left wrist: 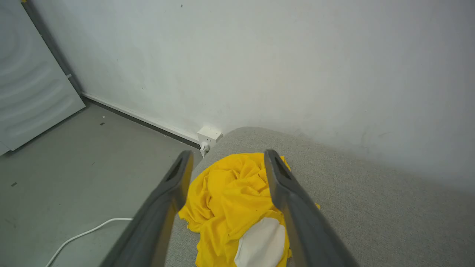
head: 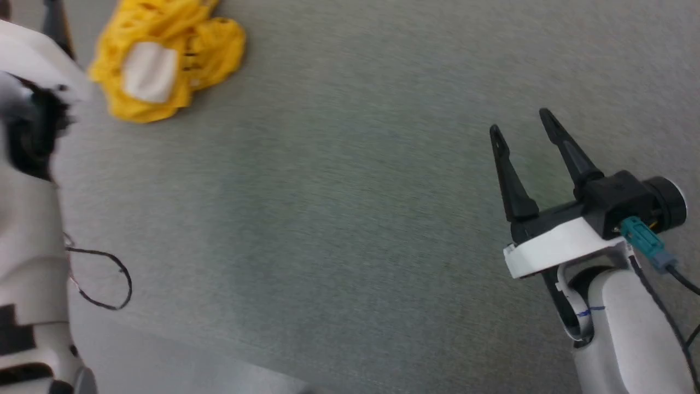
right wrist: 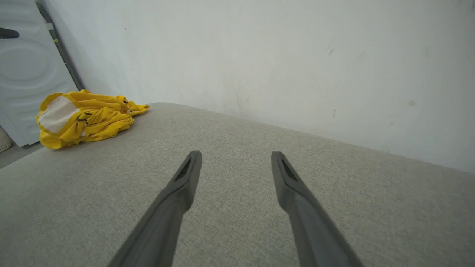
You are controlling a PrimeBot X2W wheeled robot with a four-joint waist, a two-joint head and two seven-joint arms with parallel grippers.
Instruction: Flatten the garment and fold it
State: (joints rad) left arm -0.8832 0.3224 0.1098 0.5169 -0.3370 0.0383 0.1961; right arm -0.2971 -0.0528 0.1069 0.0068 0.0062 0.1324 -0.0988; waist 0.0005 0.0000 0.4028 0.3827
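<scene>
crumpled garment at the tabletop's far left corner
your left claw, wide open and empty, points straight at it and is nearer; your right claw, open and empty too, stands well apart

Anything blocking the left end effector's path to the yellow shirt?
Nothing visible. In the left wrist view the crumpled garment lies straight ahead of the left end effector, framed between its open jaws, on the grey tabletop.
</scene>
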